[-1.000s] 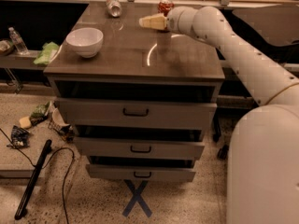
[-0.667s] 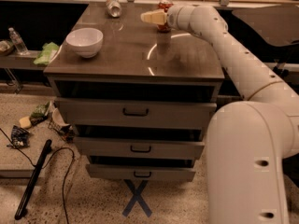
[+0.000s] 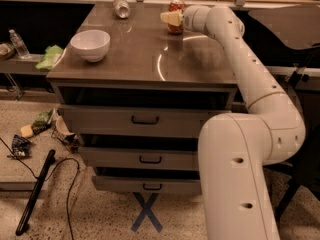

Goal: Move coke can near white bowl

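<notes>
Gripper (image 3: 171,18) at coke can (image 3: 176,6), far edge of worktop (image 3: 150,64); jaws' hold cannot be told. Best: centre on can, grip square, carry upright toward white bowl (image 3: 90,44).

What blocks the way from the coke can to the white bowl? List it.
Nothing visible. The gripper is at the coke can near the back edge; bare tabletop runs from there to the white bowl. The silver can lies off that line.

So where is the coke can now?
Camera view: the coke can stands near the far edge of the table, right of the silver can, with the gripper at it.
</notes>
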{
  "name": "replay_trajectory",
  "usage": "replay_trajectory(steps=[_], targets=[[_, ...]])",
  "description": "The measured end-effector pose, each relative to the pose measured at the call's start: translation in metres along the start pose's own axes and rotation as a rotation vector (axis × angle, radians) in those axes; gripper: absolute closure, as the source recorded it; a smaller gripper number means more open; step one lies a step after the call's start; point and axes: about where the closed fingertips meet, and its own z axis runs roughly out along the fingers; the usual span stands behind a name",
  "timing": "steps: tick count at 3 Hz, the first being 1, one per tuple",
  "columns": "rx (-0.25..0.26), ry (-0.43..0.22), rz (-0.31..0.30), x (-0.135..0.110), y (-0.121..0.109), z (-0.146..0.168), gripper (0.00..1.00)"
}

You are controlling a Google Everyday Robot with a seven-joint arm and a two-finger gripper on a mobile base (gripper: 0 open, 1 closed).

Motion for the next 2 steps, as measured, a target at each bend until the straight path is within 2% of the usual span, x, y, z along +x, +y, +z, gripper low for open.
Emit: replay_trajectory(steps=[1, 2], targets=[[-0.044, 0.002, -0.007, 0.003, 0.006, 0.008, 0.49], [-0.116, 0.008, -0.031, -0.003, 0.018, 0.0, 0.72]])
